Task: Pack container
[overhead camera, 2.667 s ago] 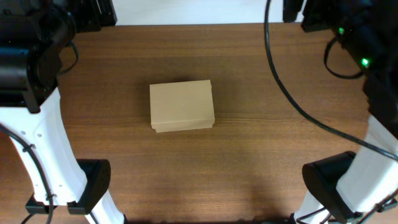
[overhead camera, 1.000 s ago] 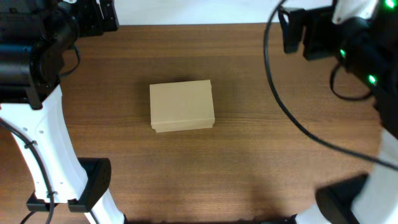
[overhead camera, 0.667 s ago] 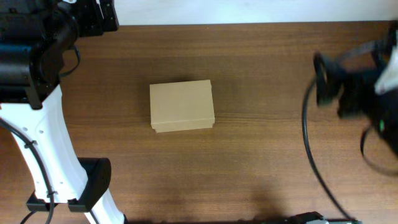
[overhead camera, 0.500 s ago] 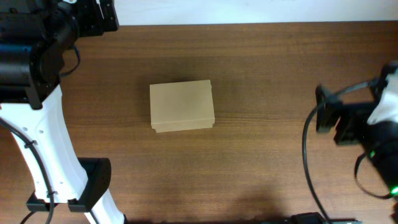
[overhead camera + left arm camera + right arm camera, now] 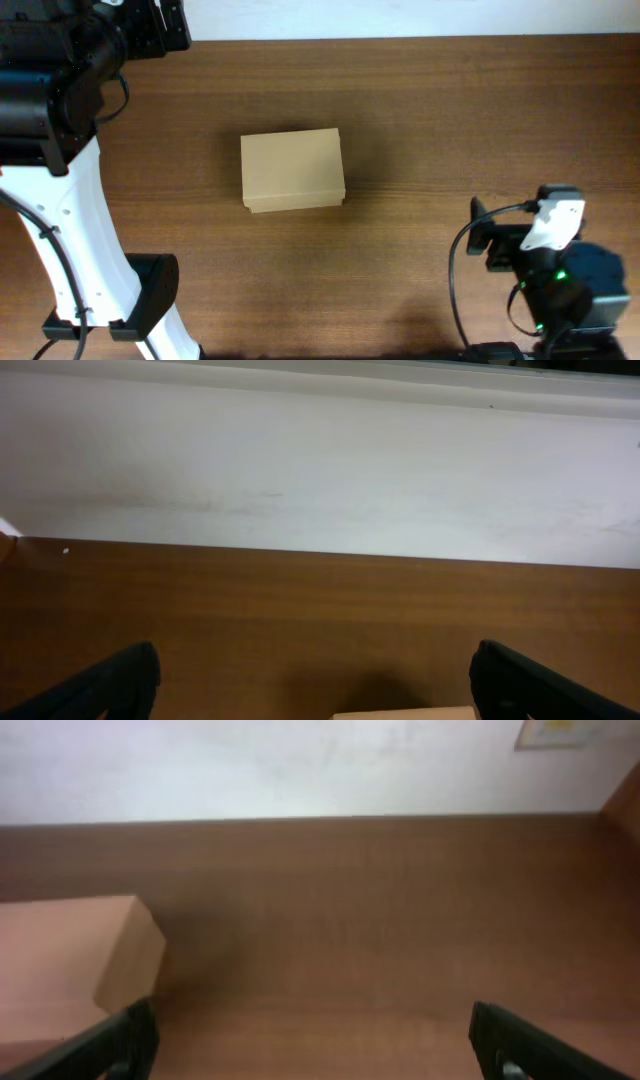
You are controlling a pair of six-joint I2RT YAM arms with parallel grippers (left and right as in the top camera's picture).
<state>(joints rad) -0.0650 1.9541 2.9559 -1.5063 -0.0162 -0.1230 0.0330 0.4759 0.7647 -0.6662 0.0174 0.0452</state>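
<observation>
Shows the container (image 5: 292, 170) shut, flat on the table (image 5: 420, 120), slightly left of centre. Shows left gripper (image 5: 315, 685) spread wide near the far edge, right gripper (image 5: 320, 1045) spread wide too, both clear of it.

The black-and-white right arm (image 5: 548, 262), carrying the right gripper (image 5: 315, 1055), has swung from the far right corner of the brown wooden table (image 5: 420, 120) to its near right edge. Its black cable (image 5: 455, 270), which earlier looped across the far right of the table, now curls just beside the arm. The black head of the left arm (image 5: 60, 70) has shifted slightly at the far left corner.
</observation>
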